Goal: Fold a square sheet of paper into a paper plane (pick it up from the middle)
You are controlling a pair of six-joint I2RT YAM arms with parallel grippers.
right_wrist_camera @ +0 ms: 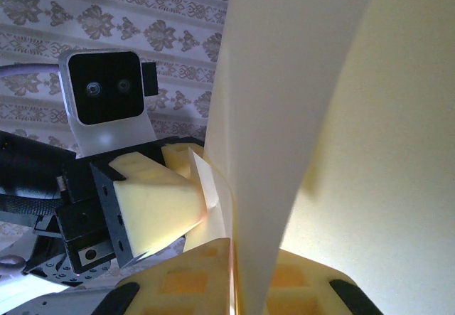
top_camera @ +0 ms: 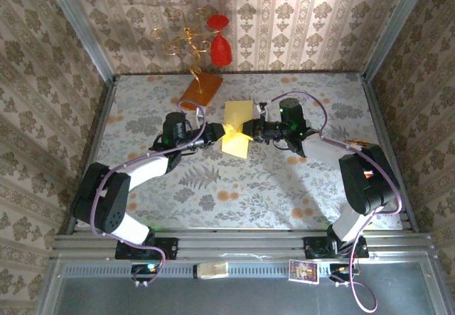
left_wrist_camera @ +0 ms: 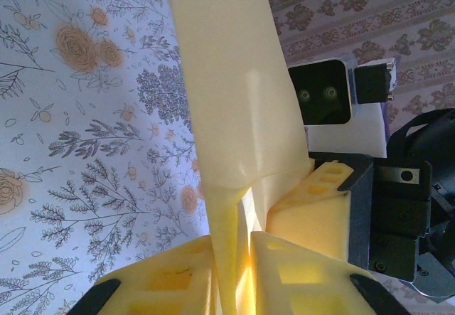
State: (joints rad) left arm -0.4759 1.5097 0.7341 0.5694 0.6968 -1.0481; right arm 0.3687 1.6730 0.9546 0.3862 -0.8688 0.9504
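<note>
Gripping the creased paper from both sides, you hold it over the tabletop middle: left gripper jaws clamped on its left edge, right gripper jaws on its right, the two close together.

The top external camera is looking down from above and behind the arms, taking in the whole table from afar, with the arm bases lying at 6 o'clock. The left wrist camera is sitting very close behind the left gripper, facing the right wrist camera at 3 o'clock. The right wrist camera is looking back from equally close over the right gripper, seeing its counterpart at 9 o'clock. All three views are sharing the square sheet of paper.
</note>
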